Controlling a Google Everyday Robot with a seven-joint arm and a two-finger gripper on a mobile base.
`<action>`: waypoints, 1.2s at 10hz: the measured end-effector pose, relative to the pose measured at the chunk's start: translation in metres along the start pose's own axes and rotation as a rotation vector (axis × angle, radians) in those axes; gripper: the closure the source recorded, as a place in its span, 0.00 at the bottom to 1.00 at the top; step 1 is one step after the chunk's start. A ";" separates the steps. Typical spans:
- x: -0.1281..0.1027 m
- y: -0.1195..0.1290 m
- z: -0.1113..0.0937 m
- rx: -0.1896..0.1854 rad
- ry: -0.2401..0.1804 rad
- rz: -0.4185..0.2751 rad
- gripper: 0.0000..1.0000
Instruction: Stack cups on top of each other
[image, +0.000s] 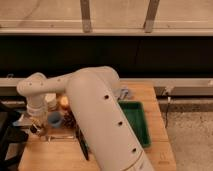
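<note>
The arm (100, 120) is my biggest worry. It fills the middle of the view and hides a wide strip of the table (160, 150), so I am working half blind around it. The green tray (142, 125) lies at the arm's 3 o'clock, well apart from the work, and I expect no trouble there.

The trouble is at the table's 9 o'clock end, where everything is packed close. The cream-white cup (51, 101) stands upright at 1 o'clock of the wrist, with the orange bowl (64, 102) just beside it at its 3 o'clock. The light-blue cup (55, 119) sits at 6 o'clock of the cream one, just beside the gripper on its 3 o'clock side.

The gripper (35, 124) hangs low over the table near the 9 o'clock edge. It stands about a quarter open and is closing, but I cannot tell whether it has hold of anything. A small dark glinting thing right under it I take for the metal cup (37, 131), though I cannot be sure.

If that is the cup and the grasp lands off-centre, I judge it could tip or skid out and go over the 9 o'clock edge. A lift that drifts toward 3 o'clock could clip the light-blue cup and shove it into its neighbours. A swing toward 1 o'clock could topple the cream-white one.
</note>
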 end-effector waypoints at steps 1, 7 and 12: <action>0.000 0.000 -0.001 0.000 -0.001 0.000 0.94; -0.009 0.005 -0.036 0.022 -0.049 -0.026 1.00; 0.018 -0.005 -0.112 0.117 -0.074 0.037 1.00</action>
